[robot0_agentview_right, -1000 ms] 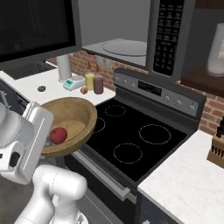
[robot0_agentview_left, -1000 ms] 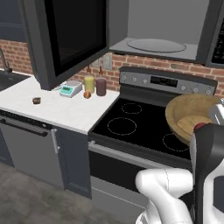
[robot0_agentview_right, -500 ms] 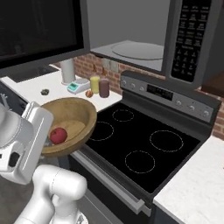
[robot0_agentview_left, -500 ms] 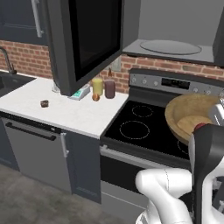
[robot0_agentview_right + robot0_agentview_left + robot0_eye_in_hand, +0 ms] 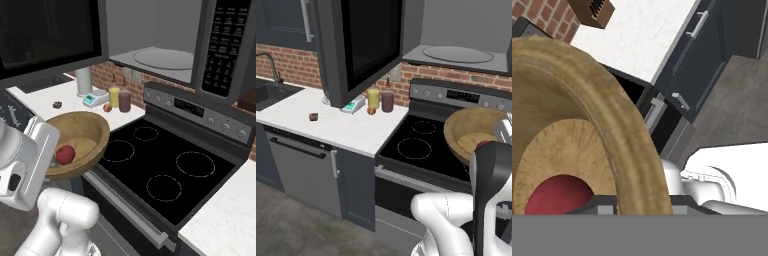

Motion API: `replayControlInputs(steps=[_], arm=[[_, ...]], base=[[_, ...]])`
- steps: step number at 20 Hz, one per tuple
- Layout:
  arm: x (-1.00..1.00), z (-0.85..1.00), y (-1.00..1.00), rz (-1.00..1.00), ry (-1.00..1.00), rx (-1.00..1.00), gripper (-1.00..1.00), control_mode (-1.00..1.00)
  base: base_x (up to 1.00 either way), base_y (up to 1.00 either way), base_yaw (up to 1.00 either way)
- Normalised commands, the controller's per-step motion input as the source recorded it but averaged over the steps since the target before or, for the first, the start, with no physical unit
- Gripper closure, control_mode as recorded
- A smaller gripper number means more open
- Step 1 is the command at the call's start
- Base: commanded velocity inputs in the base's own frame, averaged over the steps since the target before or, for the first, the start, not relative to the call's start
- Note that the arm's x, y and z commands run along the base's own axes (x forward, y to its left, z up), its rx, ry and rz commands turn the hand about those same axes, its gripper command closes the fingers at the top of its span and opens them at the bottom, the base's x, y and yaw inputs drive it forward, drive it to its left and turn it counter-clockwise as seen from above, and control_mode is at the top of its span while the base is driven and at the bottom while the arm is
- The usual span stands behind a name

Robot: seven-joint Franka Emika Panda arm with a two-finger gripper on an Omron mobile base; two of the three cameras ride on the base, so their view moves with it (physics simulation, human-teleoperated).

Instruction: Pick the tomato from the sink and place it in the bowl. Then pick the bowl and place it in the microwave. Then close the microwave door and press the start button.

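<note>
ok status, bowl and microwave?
Gripper shut on bowl rim, held over stove front. Tomato inside bowl. Microwave door open, turntable bare, nothing blocking the cavity.

Microwave (image 5: 165, 60) cavity open above stove (image 5: 165, 170), door (image 5: 363, 45) swung out leftward

Whole view shifted left away from microwave (image 5: 165, 55)

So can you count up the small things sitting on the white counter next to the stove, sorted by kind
Jars: 2, a yellow jar and a dark brown jar
Small balls: 1, an orange ball
Kitchen scales: 1, a teal scale
Small dark lumps: 1, a brown lump
Total: 5
</note>
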Motion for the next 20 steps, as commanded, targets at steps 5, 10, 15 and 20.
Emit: replayControlInputs(steps=[5, 10, 15, 20], arm=[[0.00, 0.00, 0.00, 0.00, 0.00, 0.00, 1.00, 1.00], [0.00, 0.00, 0.00, 0.00, 0.00, 0.00, 1.00, 1.00], [0.00, 0.00, 0.00, 0.00, 0.00, 0.00, 1.00, 1.00], [0.00, 0.01, 0.00, -0.06, 0.00, 0.00, 1.00, -1.00]], base=[[0.02, -0.25, -0.06], [0.00, -0.10, -0.18], [0.00, 0.00, -0.19], [0.00, 0.00, -0.07]])
